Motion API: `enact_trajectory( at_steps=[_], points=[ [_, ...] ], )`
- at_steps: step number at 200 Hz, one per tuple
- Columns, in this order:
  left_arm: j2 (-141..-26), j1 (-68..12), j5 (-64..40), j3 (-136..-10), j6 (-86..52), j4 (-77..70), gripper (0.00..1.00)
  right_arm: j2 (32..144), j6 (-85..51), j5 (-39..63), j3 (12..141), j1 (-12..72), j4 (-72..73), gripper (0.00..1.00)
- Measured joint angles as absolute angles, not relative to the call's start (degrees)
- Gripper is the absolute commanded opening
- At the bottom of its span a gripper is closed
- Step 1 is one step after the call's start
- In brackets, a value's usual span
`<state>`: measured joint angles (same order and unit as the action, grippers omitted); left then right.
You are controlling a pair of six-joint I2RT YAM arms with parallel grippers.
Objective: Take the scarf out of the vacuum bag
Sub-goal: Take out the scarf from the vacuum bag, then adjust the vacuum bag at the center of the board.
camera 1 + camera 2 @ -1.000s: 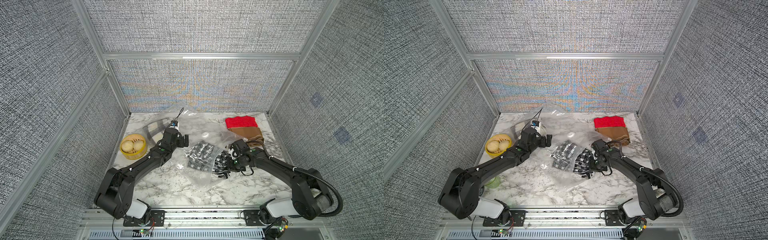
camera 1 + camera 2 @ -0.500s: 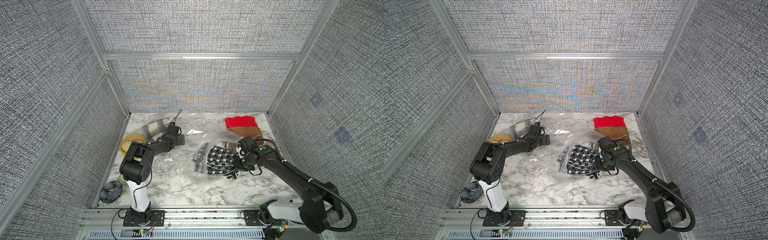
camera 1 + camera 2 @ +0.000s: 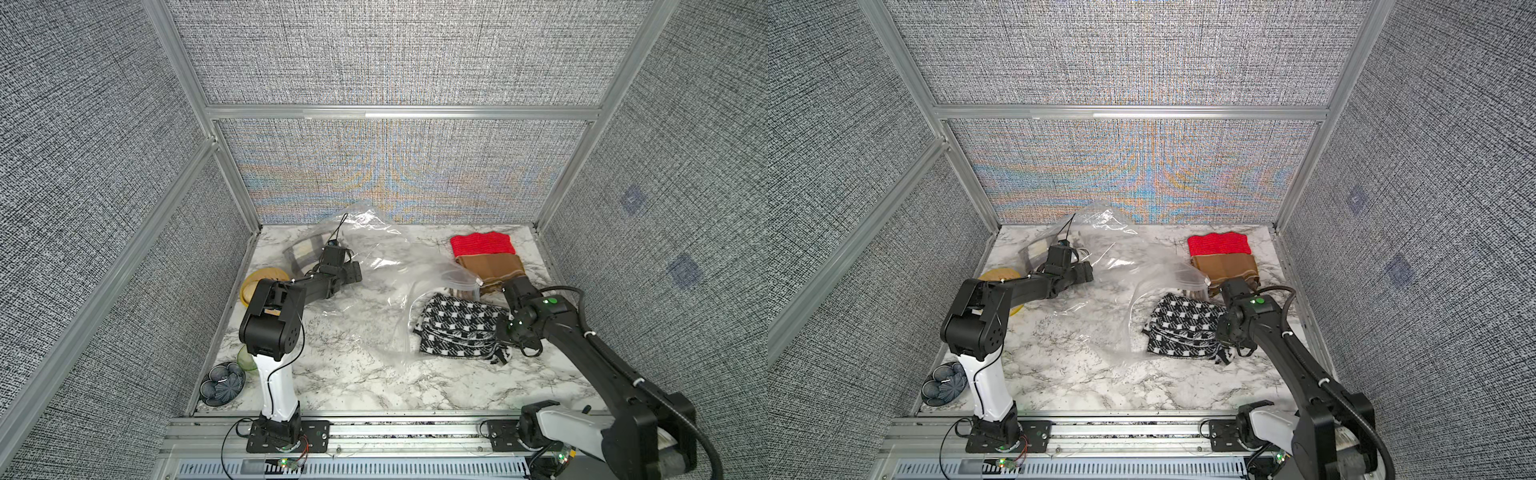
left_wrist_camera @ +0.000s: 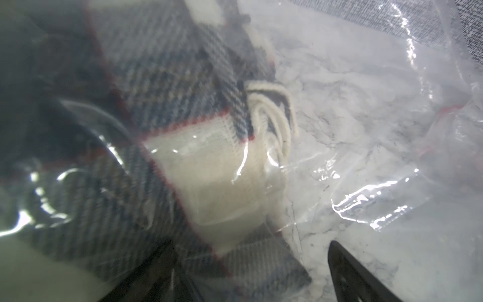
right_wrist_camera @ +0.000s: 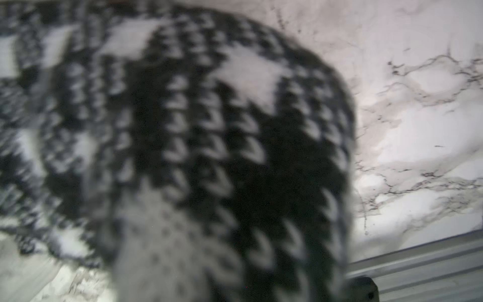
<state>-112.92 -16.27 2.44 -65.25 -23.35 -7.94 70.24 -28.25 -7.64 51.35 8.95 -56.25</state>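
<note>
Task thing: the black-and-white checked scarf (image 3: 457, 328) lies bunched near the desk's (image 3: 374, 386) right edge, just in front of the brown cloth (image 3: 490, 268) and the red knit (image 3: 482, 245). Its left end is at the bag's mouth. I cannot tell whether any of it is still inside.
Bag: the vacuum bag (image 3: 374, 257) is spread crumpled from the far-left corner to the middle of the desk, with its mouth toward the scarf.
Right side: the right fingers (image 3: 503, 330) are clamped shut on the scarf's right end.
Right wrist view only: blurred knit stitches of the scarf (image 5: 209, 130) fill most of the picture, with marble beside them.
Left side: the left fingers (image 3: 354, 272) sit low on the bag toward the far-left corner. The top views do not show their gap.
Left wrist view only: two dark left fingers (image 4: 350, 274) stand wide apart, gripping nothing. Ahead, under the film, is a plaid cloth (image 4: 170, 117) with cream fringe.
Change, scarf: a second ago it lay mid-desk inside the bag, and it has since been drawn toward the right edge.
Change, left arm: it was stretched low and its elbow is now raised, half covering the yellow bowl (image 3: 259, 278). This uncovers the dark flower-shaped dish (image 3: 222, 382) and green cup (image 3: 245, 359) at the near-left corner.
</note>
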Motion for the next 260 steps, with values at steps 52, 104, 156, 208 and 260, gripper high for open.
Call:
enact_trajectory(
  at_steps=[52, 104, 156, 208, 260],
  points=[
    [-112.8, -15.1, -0.6, -65.2, -24.1, -8.5, 0.92, 75.7, -26.4, -10.4, 52.5, -1.2, -52.7, 0.0],
    [-111.7, -14.5, -5.3, -66.3, -24.4, -7.4, 0.92, 78.3, -26.5, -18.1, 55.8, -4.7, -52.5, 0.13],
    [-108.5, -14.4, -8.8, -64.0, -24.4, -7.8, 1.0, 78.0, -27.1, -19.7, 56.0, -4.6, -51.9, 0.6],
    [-96.9, -17.2, -10.5, -59.3, -23.5, -8.1, 1.0, 69.1, -28.8, -23.2, 57.3, -0.1, -54.5, 0.67],
    [-86.0, -27.8, -18.6, -51.0, -17.8, -11.2, 0.99, 66.7, -30.2, -16.8, 52.4, 21.1, -48.2, 0.71]
  ],
)
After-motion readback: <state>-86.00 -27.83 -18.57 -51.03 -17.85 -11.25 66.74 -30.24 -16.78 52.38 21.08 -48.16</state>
